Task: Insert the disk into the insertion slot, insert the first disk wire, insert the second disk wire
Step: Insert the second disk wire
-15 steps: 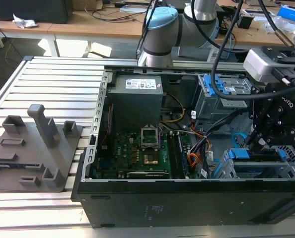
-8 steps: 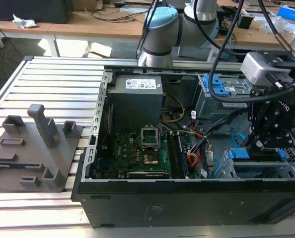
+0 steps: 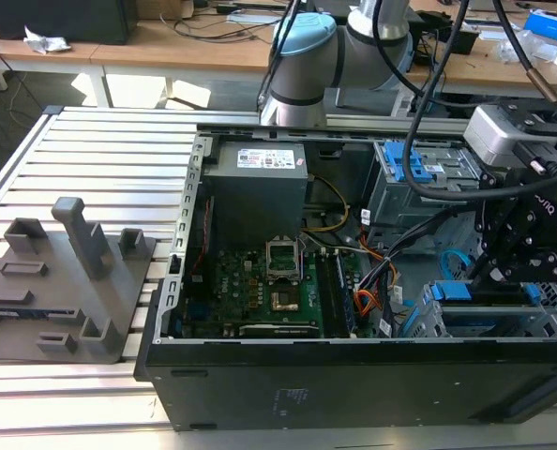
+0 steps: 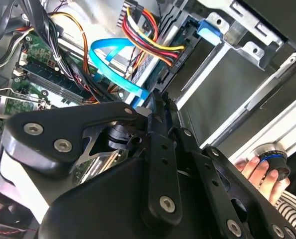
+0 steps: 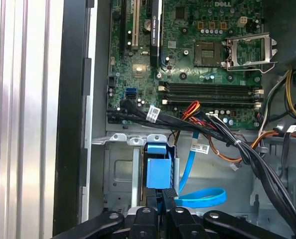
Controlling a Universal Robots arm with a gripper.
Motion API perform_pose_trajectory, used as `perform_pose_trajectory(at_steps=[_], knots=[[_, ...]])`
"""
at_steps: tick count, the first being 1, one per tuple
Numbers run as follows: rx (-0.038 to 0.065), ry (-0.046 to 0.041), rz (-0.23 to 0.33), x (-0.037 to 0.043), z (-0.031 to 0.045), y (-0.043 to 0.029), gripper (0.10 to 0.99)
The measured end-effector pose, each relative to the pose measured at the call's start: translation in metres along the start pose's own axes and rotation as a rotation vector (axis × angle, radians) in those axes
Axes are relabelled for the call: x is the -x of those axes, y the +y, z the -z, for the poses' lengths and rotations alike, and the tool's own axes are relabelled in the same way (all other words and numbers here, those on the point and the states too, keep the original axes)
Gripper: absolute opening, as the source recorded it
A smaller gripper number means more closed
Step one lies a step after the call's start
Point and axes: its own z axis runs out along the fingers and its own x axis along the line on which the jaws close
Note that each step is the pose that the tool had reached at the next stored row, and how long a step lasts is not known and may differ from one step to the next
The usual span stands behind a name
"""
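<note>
Your black linkage-fingered end effector (image 3: 500, 272) hangs inside the open black desktop computer case (image 3: 353, 375), at the exterior view's right, directly over the perforated silver sheet-metal drive cage (image 3: 489, 319) in the near corner. In the first wrist view the end effector (image 5: 166, 196) has its fingertips drawn together, clenched on the plug end of a light-blue data cable at the connector edge of the flat drive in its bright blue plastic carrier (image 5: 158, 172), which sits inside the rectangular insertion slot (image 5: 120, 174) of that cage. You can see the flat light-blue data ribbon cable (image 5: 200, 198) curled just beside the drive, its end held at the fingertips, and a bundle of black, red, yellow and orange power wires (image 5: 222, 132) crossing between the cage and the green motherboard (image 5: 208, 55). In the second wrist view a person's hand (image 4: 260, 172) rests on a round blue-ringed knob (image 4: 272, 155) outside the case. The case lies on a ribbed aluminium counter (image 3: 100, 159), beside a grey plastic fixture block (image 3: 67, 281).
</note>
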Motion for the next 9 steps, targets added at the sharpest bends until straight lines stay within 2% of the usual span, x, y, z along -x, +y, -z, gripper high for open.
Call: perform_pose_trajectory(at_steps=[2, 6, 9], knots=[[0.0, -0.0002, 0.0, 0.0026, -0.0009, -0.0047, 0.161], [0.0, -0.0005, 0.0, 0.0072, -0.0024, -0.0093, 0.161], [0.001, -0.0002, 0.0, 0.0079, -0.0036, -0.0114, 0.161]])
